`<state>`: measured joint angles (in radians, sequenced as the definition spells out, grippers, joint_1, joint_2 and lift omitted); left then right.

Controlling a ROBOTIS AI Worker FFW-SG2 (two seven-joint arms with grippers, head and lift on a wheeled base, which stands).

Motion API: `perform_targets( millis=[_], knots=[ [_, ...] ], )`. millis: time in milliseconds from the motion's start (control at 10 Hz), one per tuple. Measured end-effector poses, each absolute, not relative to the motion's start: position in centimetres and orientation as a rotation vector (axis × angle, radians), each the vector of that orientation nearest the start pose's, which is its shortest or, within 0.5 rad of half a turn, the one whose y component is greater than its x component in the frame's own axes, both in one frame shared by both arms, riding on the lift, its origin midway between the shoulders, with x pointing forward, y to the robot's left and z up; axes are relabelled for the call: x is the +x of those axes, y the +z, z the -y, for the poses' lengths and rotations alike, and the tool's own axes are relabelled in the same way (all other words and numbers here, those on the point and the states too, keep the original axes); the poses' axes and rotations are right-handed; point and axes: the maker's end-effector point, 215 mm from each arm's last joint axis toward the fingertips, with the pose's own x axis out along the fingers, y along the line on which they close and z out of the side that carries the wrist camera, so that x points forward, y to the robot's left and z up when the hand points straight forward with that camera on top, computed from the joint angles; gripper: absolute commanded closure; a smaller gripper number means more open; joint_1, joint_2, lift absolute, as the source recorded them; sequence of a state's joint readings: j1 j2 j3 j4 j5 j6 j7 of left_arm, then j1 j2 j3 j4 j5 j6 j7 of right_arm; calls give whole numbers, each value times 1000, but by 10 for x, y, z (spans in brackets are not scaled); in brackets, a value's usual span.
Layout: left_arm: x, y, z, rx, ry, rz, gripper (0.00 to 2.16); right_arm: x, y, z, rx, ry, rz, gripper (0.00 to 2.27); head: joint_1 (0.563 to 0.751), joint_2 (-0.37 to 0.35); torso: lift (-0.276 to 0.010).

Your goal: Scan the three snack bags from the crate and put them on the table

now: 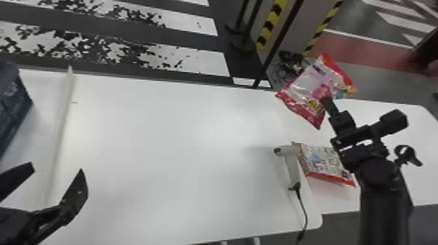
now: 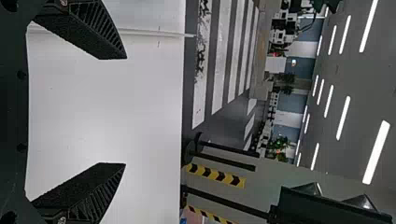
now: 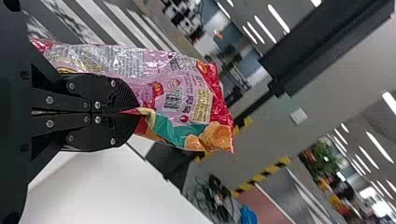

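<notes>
In the head view my right gripper [image 1: 327, 101] holds a pink and red snack bag [image 1: 306, 86] above the table's far right part. The right wrist view has the right gripper [image 3: 135, 112] shut on an edge of that snack bag [image 3: 154, 70], its barcode side showing. Another snack bag [image 1: 322, 163], silver and orange, lies on the table [image 1: 179, 136] beside the white scanner [image 1: 291, 164]. My left gripper [image 1: 53, 182] stands open over the table's near left, and the left wrist view shows the left gripper [image 2: 123, 111] with nothing between its fingers.
A dark blue crate [image 1: 13, 104] stands at the table's left edge. A raised pale strip [image 1: 60, 130] crosses the table near it. The scanner's black cable [image 1: 303, 208] runs off the near edge. Beyond the table are a thin black pole [image 1: 277, 45] and yellow-black striped posts [image 1: 272, 24].
</notes>
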<state>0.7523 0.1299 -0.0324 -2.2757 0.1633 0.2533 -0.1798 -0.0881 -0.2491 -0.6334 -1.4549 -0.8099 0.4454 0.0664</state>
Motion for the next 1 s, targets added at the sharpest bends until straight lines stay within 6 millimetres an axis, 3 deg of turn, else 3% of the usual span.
perform_targets(
  millis=[300, 500, 600, 700, 800, 1000],
  knots=[
    [354, -375, -152, -112, -318, -282, 46, 491, -425, 659, 642, -752, -121, 2192, 695, -350, -94],
    [353, -369, -145, -117, -334, -270, 46, 474, -462, 681, 607, -856, -161, 2169, 695, -350, -94],
    [352, -366, -143, -120, -338, -261, 46, 478, -472, 678, 592, -852, -186, 1798, 695, -350, -94],
    [351, -364, -142, -121, -340, -253, 46, 486, -480, 671, 578, -833, -218, 748, 695, -350, -94],
    [350, -363, -141, -122, -341, -250, 46, 493, -484, 662, 560, -814, -244, -2, 695, -350, -94],
    [349, -362, -140, -124, -340, -246, 46, 504, -488, 642, 523, -761, -287, 49, 695, -350, -94]
  ],
)
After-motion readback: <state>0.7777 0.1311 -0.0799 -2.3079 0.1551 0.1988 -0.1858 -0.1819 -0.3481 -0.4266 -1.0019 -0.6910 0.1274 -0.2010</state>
